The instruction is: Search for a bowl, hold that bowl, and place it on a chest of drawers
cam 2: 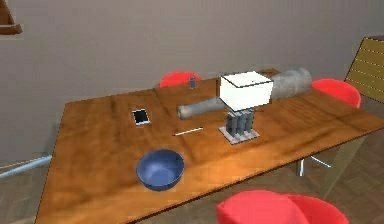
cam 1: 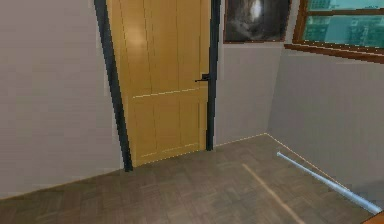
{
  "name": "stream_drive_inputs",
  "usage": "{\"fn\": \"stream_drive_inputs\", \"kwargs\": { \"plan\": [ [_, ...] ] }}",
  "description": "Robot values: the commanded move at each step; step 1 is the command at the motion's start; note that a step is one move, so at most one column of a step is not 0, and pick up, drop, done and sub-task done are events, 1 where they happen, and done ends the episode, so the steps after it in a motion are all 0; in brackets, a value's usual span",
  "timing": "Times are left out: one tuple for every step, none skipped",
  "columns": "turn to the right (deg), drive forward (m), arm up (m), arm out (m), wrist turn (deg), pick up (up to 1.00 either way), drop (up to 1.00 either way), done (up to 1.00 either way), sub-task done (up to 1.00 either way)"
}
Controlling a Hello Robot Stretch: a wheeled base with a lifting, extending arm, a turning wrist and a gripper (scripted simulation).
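Note:
A blue bowl (cam 2: 160,169) stands on a wooden table (cam 2: 100,150) in the arm side view, toward the table's near left part. The bowl sits upright and looks empty.
On the table lie a white phone (cam 2: 141,117), a long grey cylinder (cam 2: 270,87) and a white box on a small dark stand (cam 2: 243,100). Red chairs (cam 2: 285,208) ring the table. The forward view has a yellow door (cam 1: 160,75), a wall picture (cam 1: 256,20) and a window (cam 1: 345,25).

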Motion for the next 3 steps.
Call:
{"fn": "stream_drive_inputs", "kwargs": {
  "plan": [
    [0.0,0.0,0.38,0.0,0.0,0.0,0.0,0.0,0.0],
    [0.0,0.0,0.0,0.18,0.0,0.0,0.0,0.0,0.0],
    [0.0,0.0,0.0,0.0,45.0,0.0,0.0,0.0,0.0]
  ]
}}
